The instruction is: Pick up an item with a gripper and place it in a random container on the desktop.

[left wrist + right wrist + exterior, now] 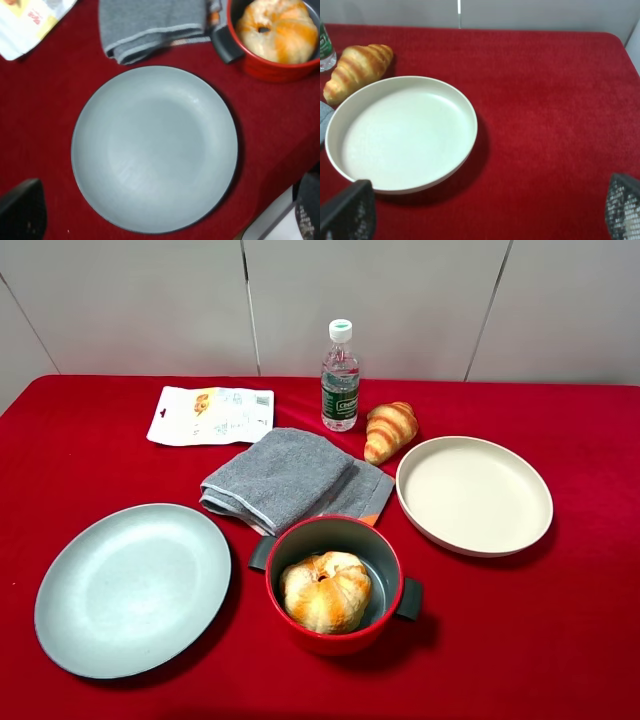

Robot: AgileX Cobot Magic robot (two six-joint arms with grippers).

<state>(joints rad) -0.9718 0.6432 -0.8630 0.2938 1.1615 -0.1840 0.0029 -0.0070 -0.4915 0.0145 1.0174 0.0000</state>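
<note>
One roll (326,591) inside red pot (296,627).

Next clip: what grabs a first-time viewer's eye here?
The bread roll sitting inside the red pot at front centre, on the bright red cloth. The empty grey plate lies to the pot's left and the cream dish to its right, with a croissant behind.

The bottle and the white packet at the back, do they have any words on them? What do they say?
Water bottle: green label with white writing, too small to read.
White packet: a small orange picture, tiny print and a code patch in one corner, all too blurred to read.
Nothing else here carries any writing: not the plates, the red pot, the towel or the breads.
</note>
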